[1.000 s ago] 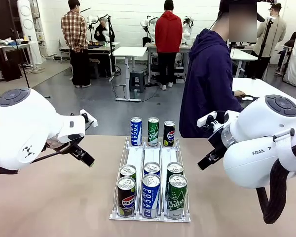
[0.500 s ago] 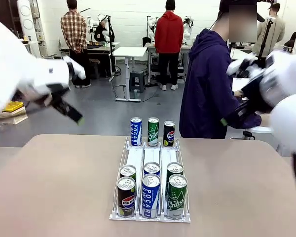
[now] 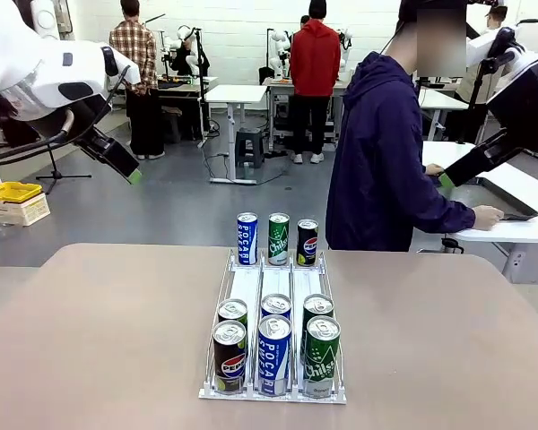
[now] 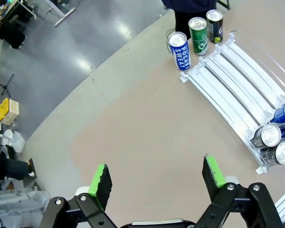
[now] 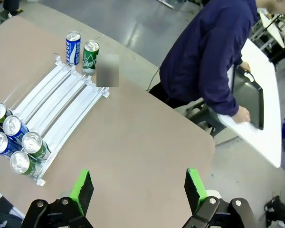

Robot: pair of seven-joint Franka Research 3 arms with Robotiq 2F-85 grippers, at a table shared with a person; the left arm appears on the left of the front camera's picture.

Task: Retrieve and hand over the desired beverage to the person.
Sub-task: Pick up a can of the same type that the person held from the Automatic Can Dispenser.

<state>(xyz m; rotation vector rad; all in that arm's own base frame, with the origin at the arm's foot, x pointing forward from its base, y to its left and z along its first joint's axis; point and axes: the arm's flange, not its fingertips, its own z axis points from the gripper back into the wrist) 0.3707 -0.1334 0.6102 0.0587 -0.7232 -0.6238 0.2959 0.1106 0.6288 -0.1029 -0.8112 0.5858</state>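
Nothing done yet: my left gripper and right gripper hang spread and empty over the table, six cans sit in the rack mid-table and three just behind its far end, person at far edge is turned aside, so pick and handover remain.

I get bright, even light from overhead on every feed, with no dim corners. On the front view the cans throw only short, soft shadows onto the table, and their lids glint. The left wrist view shows white glare spots on the grey floor, and the clear rack shines along its rails. Both wrist views bend at the borders, so the table's edge curves like a bow. Focus is crisp on the green pads and the near cans; the far tables look slightly soft
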